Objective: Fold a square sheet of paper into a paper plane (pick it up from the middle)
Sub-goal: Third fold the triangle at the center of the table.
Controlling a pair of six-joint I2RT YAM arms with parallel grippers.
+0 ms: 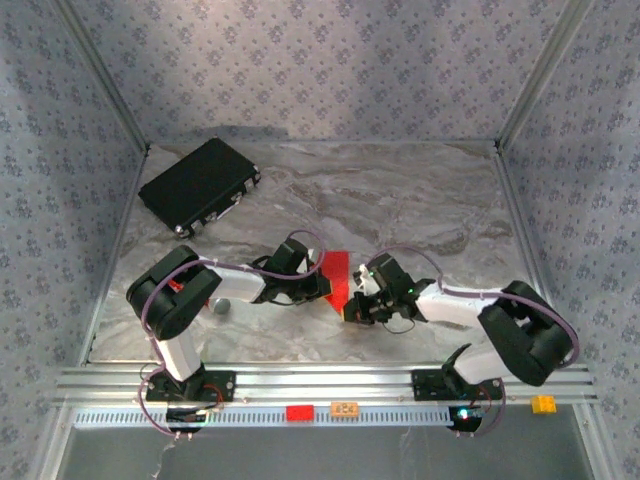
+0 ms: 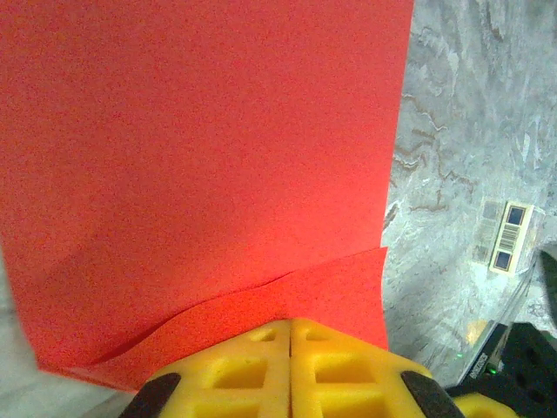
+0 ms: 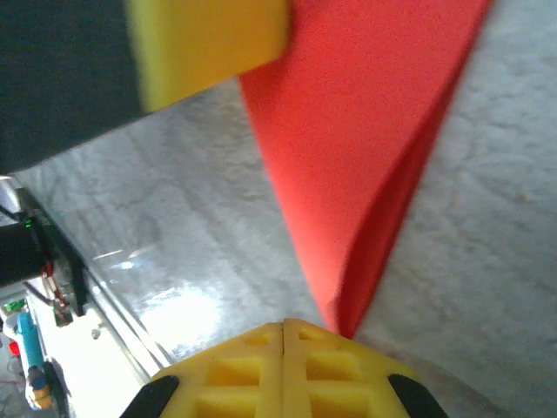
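left fingers point(image 2: 283, 376) pinching shut on the red sheet point(image 2: 200, 157), near edge | right fingers point(image 3: 291, 374) pinching shut on its folded corner | sheet spanning between them over mid-worktop point(image 1: 400, 190) | likely handling light, floppy, tearable: gripping edges, pulling gently | black case point(image 1: 200, 185) lying far left

Left arm point(image 1: 175, 300) and right arm point(image 1: 520, 340): black rounded joint housings, white links, looped lilac cables, black base plates. Fingers point(image 2: 235, 374): yellow, moulded with square recesses.
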